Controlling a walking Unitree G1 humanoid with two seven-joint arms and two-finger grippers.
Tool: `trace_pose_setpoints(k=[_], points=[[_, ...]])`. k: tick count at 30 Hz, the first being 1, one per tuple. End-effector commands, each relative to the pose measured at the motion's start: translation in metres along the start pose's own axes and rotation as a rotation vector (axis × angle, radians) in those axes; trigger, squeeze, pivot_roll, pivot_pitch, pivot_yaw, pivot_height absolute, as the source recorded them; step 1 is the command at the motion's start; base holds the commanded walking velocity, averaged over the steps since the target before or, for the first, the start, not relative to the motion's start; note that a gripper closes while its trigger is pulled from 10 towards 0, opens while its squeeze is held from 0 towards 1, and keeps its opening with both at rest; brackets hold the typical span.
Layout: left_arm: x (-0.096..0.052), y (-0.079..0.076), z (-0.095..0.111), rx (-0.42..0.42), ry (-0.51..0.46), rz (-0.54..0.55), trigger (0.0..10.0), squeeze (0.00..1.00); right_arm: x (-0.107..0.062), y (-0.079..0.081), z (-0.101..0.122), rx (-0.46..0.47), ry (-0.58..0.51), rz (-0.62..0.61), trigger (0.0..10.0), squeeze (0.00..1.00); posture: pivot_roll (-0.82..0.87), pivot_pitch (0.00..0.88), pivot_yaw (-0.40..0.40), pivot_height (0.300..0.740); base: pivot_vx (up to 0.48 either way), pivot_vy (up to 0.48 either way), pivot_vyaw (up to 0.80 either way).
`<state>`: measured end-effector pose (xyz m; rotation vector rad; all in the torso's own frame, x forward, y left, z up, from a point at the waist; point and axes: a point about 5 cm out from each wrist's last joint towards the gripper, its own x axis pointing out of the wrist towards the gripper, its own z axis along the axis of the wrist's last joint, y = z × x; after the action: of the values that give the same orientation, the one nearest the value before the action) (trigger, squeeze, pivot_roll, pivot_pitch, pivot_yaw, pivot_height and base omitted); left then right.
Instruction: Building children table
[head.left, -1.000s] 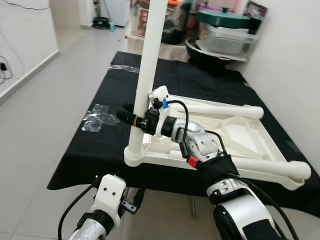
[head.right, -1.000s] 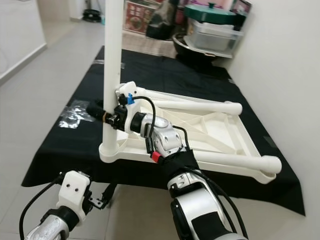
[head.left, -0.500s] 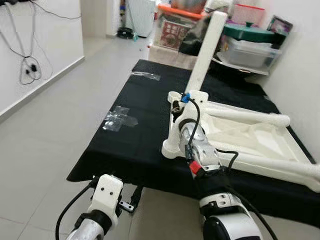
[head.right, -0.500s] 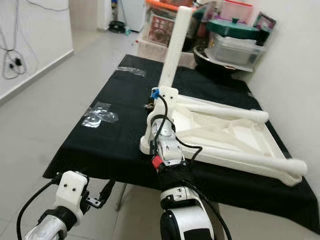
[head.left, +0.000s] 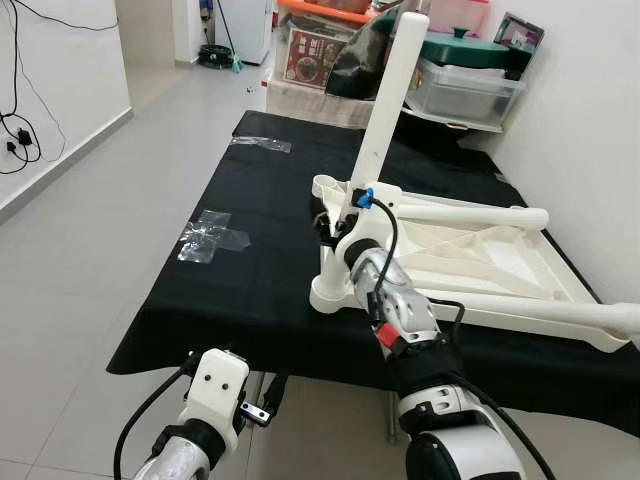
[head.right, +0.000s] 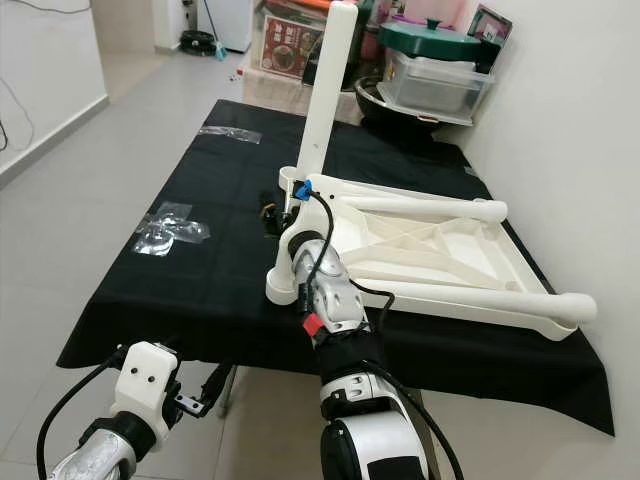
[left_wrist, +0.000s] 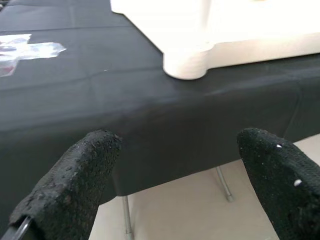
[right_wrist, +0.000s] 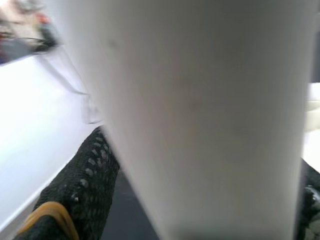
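Fingers (right_wrist: 85, 185) of right gripper (head.left: 335, 222) are open around upright table leg (head.left: 388, 100).

An upturned children's table (head.left: 480, 265) lies on the right half of the desk (head.left: 260, 270), one leg (head.left: 385, 110) rising at its near-left corner. Crumpled plastic wrap (head.left: 212, 233) lies on the desk to its left, storage bins (head.left: 460, 85) beyond the far end.

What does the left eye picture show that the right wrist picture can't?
Left eye view: the whole upside-down white plastic children's table on the black cloth, clear plastic wrap, the left gripper low by the table edge.

Right wrist view: the right gripper's black dotted fingers up close.

Both: the white table leg between the right gripper's open fingers.
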<state>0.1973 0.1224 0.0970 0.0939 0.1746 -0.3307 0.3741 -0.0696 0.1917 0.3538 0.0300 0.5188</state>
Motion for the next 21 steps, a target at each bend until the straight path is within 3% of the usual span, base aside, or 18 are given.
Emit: trace_pose_setpoints(k=[1, 8, 9, 10, 12, 13, 15, 20, 21], points=[[0.001, -0.003, -0.001, -0.005, 0.003, -0.008, 10.0, 0.0, 0.001, 0.01, 0.001, -0.004, 0.051, 0.21, 10.0, 0.0, 0.13, 0.013, -0.174, 0.74, 0.0, 0.0, 0.0], [0.001, -0.003, -0.001, -0.005, 0.003, -0.008, 10.0, 0.0, 0.001, 0.01, 0.001, -0.004, 0.051, 0.21, 10.0, 0.0, 0.13, 0.013, -0.174, 0.74, 0.0, 0.0, 0.0], [0.001, -0.002, -0.001, -0.005, 0.002, -0.008, 10.0, 0.0, -0.003, 0.008, 0.003, -0.015, 0.074, 0.298, 10.0, 0.0, 0.13, 0.013, -0.173, 0.74, 0.0, 0.0, 0.0], [0.001, -0.002, -0.001, -0.005, 0.002, -0.008, 10.0, 0.0, -0.003, 0.008, 0.003, -0.015, 0.074, 0.298, 10.0, 0.0, 0.13, 0.013, -0.173, 0.74, 0.0, 0.0, 0.0], [0.0, -0.002, -0.001, -0.003, 0.002, -0.007, 10.0, 0.0, -0.015, 0.007, 0.01, -0.093, 0.153, 0.614, 10.0, 0.0, 0.14, 0.018, -0.173, 0.74, 0.0, 0.0, 0.0], [0.0, -0.002, -0.001, -0.003, 0.002, -0.007, 10.0, 0.0, -0.015, 0.007, 0.01, -0.093, 0.153, 0.614, 10.0, 0.0, 0.14, 0.018, -0.173, 0.74, 0.0, 0.0, 0.0], [-0.001, -0.002, -0.001, -0.002, 0.003, -0.006, 10.0, 0.0, -0.023, 0.013, 0.015, -0.123, 0.181, 0.814, 10.0, 0.0, 0.14, 0.02, -0.175, 0.74, 0.0, 0.0, 0.0], [-0.001, -0.002, -0.001, -0.002, 0.004, -0.006, 10.0, 0.0, -0.024, 0.016, 0.013, -0.145, 0.199, 0.867, 10.0, 0.0, 0.14, 0.022, -0.173, 0.74, 0.0, 0.0, 0.0], [-0.001, -0.002, -0.001, -0.002, 0.004, -0.007, 10.0, 0.0, -0.024, 0.016, 0.011, -0.159, 0.216, 0.879, 8.4, 0.0, 0.15, 0.023, -0.174, 0.74, 0.0, 0.0, 0.0]])
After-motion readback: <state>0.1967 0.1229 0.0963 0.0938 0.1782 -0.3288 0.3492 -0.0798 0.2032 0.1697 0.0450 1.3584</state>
